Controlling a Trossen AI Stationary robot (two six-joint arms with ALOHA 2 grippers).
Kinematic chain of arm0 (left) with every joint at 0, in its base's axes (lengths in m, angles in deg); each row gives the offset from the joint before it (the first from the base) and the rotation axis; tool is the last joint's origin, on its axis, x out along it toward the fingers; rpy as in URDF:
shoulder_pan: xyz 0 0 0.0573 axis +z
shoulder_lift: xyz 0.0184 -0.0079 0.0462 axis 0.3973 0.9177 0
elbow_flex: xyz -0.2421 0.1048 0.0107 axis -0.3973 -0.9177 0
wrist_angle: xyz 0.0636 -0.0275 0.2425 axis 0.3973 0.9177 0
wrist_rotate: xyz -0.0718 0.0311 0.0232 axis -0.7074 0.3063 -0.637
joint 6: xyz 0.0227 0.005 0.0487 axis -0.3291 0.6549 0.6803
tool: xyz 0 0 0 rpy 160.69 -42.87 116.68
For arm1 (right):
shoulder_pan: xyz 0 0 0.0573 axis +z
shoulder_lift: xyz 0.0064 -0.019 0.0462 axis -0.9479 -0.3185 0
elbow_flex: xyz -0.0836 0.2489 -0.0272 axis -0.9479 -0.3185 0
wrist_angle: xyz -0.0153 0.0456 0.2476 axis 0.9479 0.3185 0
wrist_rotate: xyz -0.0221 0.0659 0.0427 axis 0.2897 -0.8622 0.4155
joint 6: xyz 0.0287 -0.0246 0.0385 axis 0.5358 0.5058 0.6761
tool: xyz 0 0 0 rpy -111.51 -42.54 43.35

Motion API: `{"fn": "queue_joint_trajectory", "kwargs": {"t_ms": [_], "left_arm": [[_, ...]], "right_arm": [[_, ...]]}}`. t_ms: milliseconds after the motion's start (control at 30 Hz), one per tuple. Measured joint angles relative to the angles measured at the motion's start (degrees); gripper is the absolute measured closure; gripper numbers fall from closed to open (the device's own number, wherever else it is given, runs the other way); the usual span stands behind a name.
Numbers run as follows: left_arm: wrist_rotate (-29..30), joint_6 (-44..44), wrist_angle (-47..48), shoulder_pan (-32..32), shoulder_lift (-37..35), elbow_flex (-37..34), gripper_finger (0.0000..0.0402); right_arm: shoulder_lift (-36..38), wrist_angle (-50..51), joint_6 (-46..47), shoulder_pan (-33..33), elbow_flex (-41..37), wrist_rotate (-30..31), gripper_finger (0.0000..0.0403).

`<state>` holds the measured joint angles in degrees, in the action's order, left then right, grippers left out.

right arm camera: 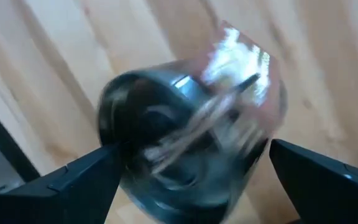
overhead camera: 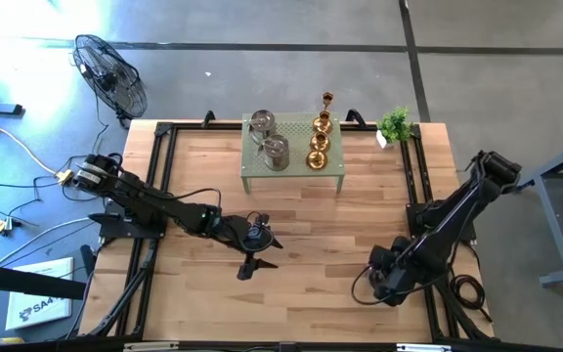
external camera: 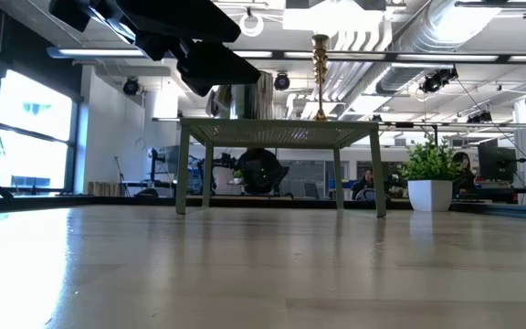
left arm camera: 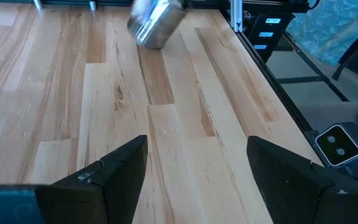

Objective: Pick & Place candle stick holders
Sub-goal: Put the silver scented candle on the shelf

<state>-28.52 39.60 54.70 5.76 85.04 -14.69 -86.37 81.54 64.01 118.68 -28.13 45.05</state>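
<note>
Two silver-grey holders (overhead camera: 270, 139) and two gold holders (overhead camera: 322, 127) stand on the green perforated stand (overhead camera: 293, 174) at the table's far middle. A third silver-grey holder (right arm camera: 191, 130) shows blurred and tilted between the wide-apart fingers of my right gripper (right arm camera: 194, 155), low over the table's near right (overhead camera: 381, 279). It also shows in the left wrist view (left arm camera: 156, 23), low at the tabletop. My left gripper (overhead camera: 262, 254) is open and empty above the table's middle. My right gripper has a finger (right arm camera: 86, 177) on either side of the silver-grey holder's body (right arm camera: 135, 124). The holder is blurred while the fingers are sharp, and I cannot tell whether they touch it.
A small potted plant (overhead camera: 395, 124) stands at the far right, beside the stand. A fan (overhead camera: 110, 73) stands on the floor beyond the far left corner. Bare wood lies between the two grippers (overhead camera: 321, 244). Black rails (overhead camera: 154, 176) run along the table's sides.
</note>
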Motion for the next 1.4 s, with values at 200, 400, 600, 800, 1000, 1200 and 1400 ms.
{"fn": "queue_joint_trajectory", "kwargs": {"t_ms": [200,400,600,800,1000,1200,1400], "left_arm": [[0.0,0.0,0.1,0.0,0.0,0.0,0.0131],[0.0,0.0,0.1,0.0,0.0,0.0,0.0131],[0.0,0.0,0.2,0.0,0.0,0.0,0.0131],[0.0,0.0,0.2,0.0,0.0,0.0,0.0131],[0.0,0.0,0.2,0.0,0.0,0.0,0.0131],[0.0,0.0,0.2,0.0,0.0,0.0,0.0131],[0.0,0.0,0.2,0.0,0.0,0.0,0.0131]], "right_arm": [[3.1,2.9,1.5,0.0,0.1,1.6,0.0011],[4.2,3.2,1.6,0.0,0.2,2.6,0.0011],[4.2,0.7,1.1,0.0,0.2,2.4,0.0011],[4.2,-3.3,-1.5,0.0,0.2,2.7,0.0011],[4.1,-4.5,-2.4,0.0,0.3,2.4,0.001],[1.6,-4.9,-3.1,0.0,0.3,0.4,0.001],[-1.9,-5.8,-3.7,0.0,0.3,-0.7,0.001]]}}
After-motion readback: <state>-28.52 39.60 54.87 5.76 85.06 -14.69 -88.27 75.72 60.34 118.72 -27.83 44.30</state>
